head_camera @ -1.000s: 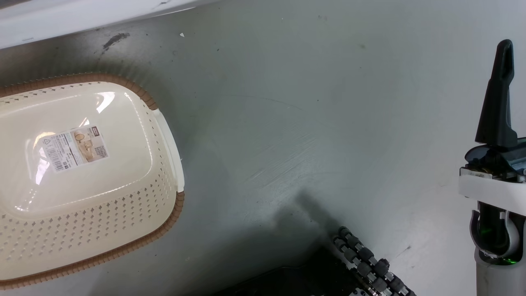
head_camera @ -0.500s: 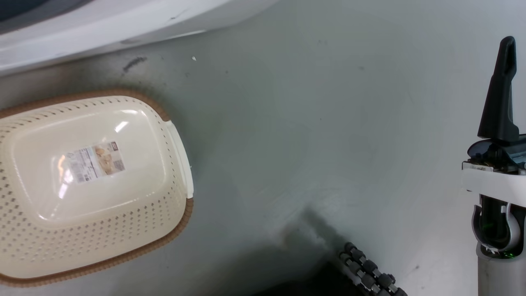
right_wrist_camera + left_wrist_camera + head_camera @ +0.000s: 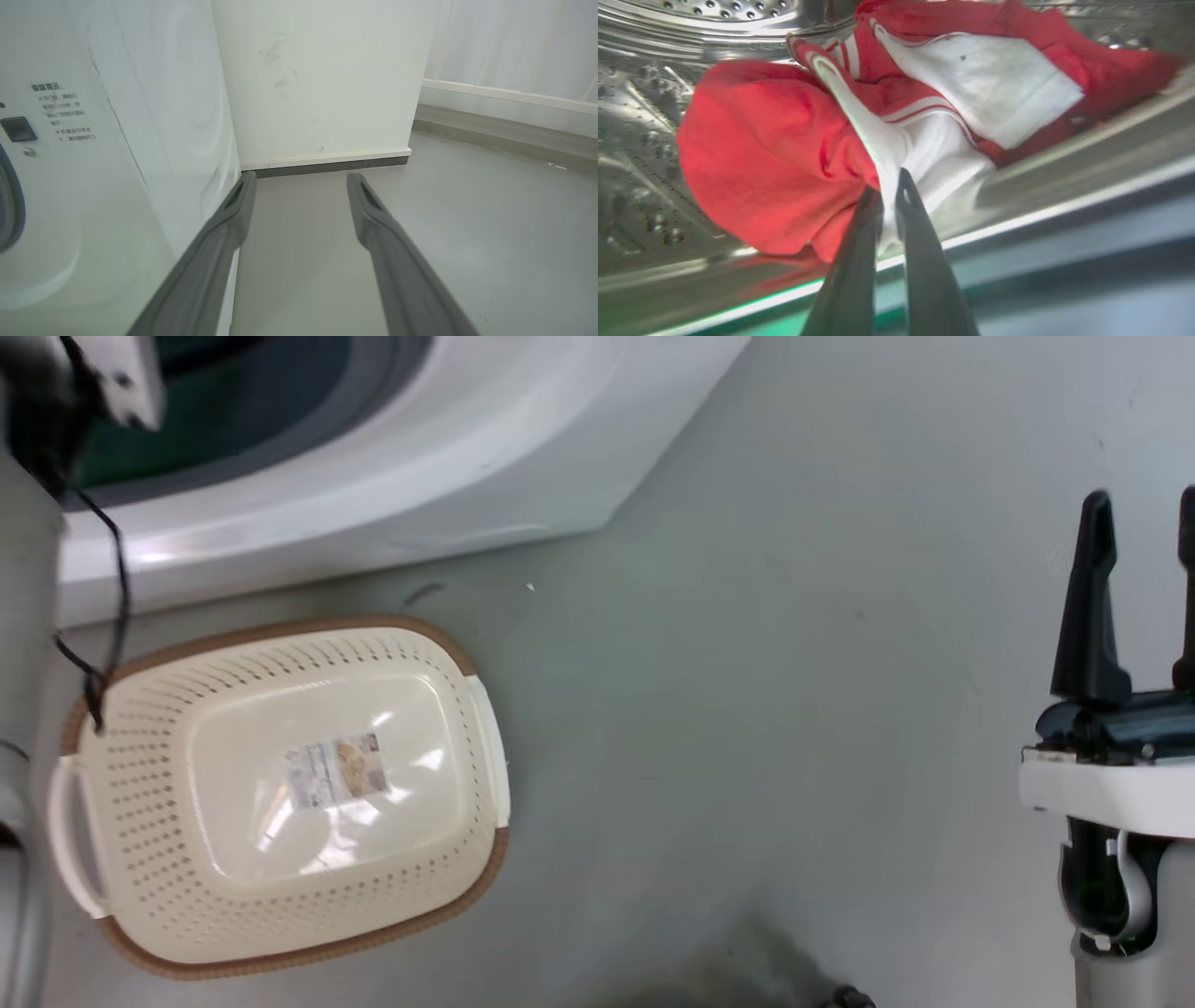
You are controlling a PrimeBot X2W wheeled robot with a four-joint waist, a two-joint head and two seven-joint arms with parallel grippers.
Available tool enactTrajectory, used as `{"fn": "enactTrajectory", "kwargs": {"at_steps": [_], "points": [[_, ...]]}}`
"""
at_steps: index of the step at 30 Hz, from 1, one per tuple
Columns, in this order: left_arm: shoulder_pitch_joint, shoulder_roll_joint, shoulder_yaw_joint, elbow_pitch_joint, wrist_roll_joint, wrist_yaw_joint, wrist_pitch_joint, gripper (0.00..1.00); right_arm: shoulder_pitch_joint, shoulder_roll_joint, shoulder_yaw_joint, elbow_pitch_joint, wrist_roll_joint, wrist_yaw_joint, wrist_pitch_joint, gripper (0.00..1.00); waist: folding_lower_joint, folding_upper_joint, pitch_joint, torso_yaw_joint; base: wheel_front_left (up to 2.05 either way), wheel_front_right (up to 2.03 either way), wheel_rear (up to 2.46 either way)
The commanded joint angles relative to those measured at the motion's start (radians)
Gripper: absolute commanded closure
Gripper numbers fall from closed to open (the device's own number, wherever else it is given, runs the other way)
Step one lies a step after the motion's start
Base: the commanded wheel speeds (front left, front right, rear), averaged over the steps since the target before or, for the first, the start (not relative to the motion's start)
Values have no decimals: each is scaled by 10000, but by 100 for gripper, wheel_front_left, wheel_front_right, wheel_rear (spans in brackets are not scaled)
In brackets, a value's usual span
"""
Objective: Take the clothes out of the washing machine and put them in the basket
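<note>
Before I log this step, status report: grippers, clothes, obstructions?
Left gripper shut on the clothes, inside the drum. Right gripper open, holding nothing. Basket on floor by the washing machine. No obstruction seen.

A white fold of the soft red fabric garment with white panels and thin stripes (image 3: 761, 154) is pinched between the two dark fingers of the left gripper (image 3: 887, 184). The garment is heaped inside the perforated shiny steel drum (image 3: 640, 154); a blurred band below is possibly the door opening's rim.

Grey floor (image 3: 514, 233) w/ white wall (image 3: 322, 79) (dark baseboard (image 3: 327, 166)) behind.
</note>
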Motion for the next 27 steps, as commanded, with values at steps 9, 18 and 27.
{"fn": "enactTrajectory", "kwargs": {"at_steps": [9, 18, 27], "points": [[2870, -148, -962, -1090, -1384, -4, -1592, 100, 897, -7, -52, 306, -639, -7, -19, 0, 1, 0, -2337, 1081, 0, 0, 0], [5221, -105, -1707, -2299, -1976, -5, -2634, 100, 1935, -6, 29, 636, -951, -7, -21, 0, 1, 0, -4051, 1693, 0, 0, 0], [7687, -95, -2061, -4110, -2304, 226, -2796, 100, 2688, -4, 130, 868, -1058, -7, -21, 0, 1, 0, -5345, 1995, 0, 0, 0]]}}
